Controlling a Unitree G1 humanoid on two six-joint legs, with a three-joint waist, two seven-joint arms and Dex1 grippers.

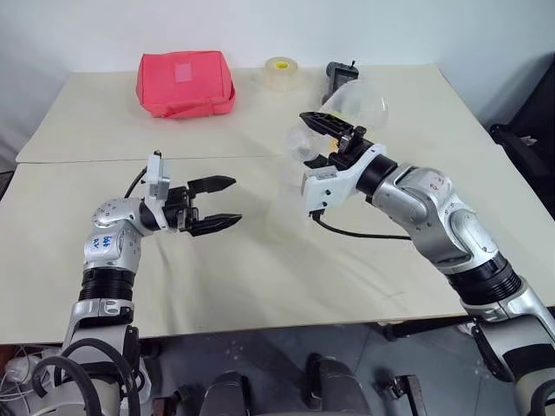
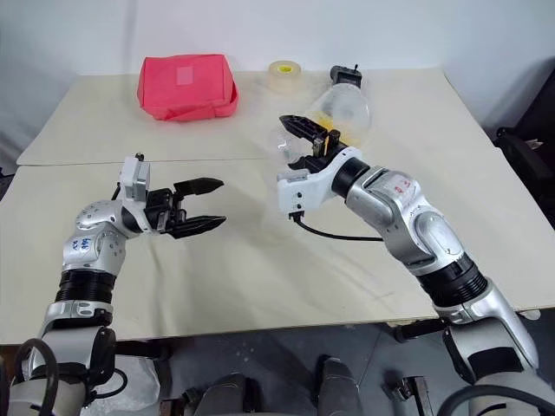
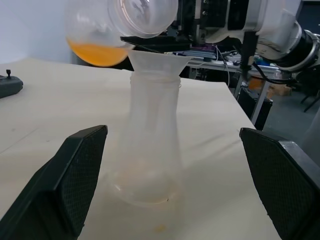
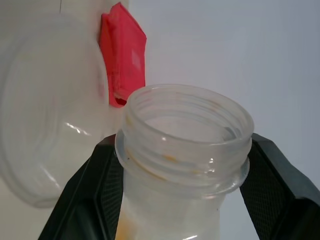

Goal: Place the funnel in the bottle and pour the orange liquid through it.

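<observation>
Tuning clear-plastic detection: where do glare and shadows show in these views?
Left wrist view: bright glints on the tilted jar above the funnel; the bottle is pale, without glare. Right wrist view: small glints on the jar's rim. Left eye view: shadows soft and faint.

You are looking at a robotics lab or test room. Two plain pale desks point(image 1: 260, 269) stand pushed together against a bare white wall point(image 1: 260, 26), carrying a red pouch point(image 1: 185, 83), a roll of clear tape point(image 1: 281, 71), a small black device point(image 2: 344, 76) and a clear bottle with a funnel in it. In the left wrist view, a cluttered bench with cables and equipment point(image 3: 235, 55) stands behind the desk.
</observation>
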